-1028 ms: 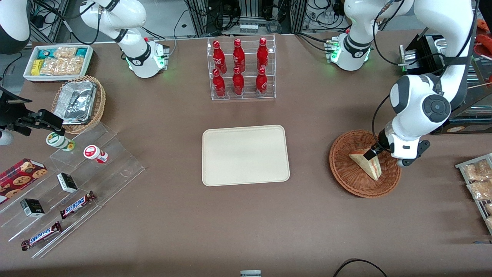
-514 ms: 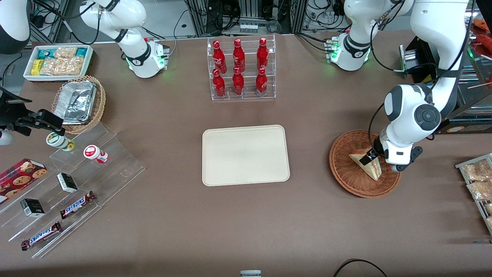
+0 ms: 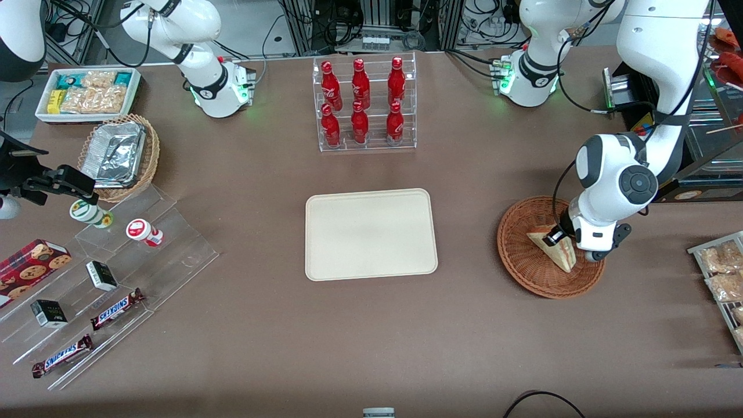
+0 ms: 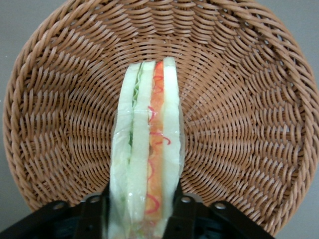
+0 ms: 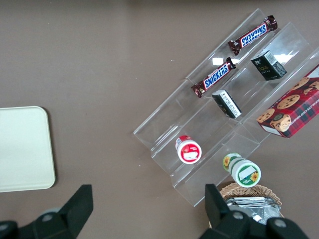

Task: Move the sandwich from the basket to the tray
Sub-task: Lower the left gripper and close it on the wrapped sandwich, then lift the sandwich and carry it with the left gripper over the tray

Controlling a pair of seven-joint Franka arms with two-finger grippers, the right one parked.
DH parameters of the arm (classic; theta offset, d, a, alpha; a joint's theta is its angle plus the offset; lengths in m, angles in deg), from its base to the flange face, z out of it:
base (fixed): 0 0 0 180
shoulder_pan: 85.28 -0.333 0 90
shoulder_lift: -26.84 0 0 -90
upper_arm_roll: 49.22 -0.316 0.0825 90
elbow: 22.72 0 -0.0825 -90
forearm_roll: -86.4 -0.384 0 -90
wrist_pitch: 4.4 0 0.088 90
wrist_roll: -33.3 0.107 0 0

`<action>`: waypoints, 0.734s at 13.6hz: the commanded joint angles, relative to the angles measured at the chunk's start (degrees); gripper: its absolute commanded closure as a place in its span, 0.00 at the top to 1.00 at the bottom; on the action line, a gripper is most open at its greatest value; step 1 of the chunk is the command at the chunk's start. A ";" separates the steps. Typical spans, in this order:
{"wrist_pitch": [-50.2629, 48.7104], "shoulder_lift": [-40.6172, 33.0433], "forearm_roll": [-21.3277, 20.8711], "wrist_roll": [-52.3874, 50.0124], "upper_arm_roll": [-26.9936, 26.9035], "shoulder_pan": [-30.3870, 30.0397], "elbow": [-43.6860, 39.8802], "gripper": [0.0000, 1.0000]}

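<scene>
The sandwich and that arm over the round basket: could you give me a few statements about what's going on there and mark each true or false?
1. The sandwich is in the basket. True.
2. The gripper has its fingers on either side of the sandwich. True.
3. The tray already holds a sandwich. False: it holds nothing.
4. The sandwich lies flat on its bread face. False: it stands on edge, its filling layers facing the wrist camera.
5. The basket sits toward the working arm's end of the table from the tray. True.
</scene>
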 commanded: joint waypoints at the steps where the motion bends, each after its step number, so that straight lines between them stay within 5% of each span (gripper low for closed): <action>1: -7.97 -2.78 -1.62 0.39 0.29 -0.27 -2.78 0.00; 6: -20.47 -4.55 -1.89 4.69 2.04 2.45 -9.73 0.00; 10: -26.28 -3.40 -1.72 5.76 2.75 10.87 -15.18 0.00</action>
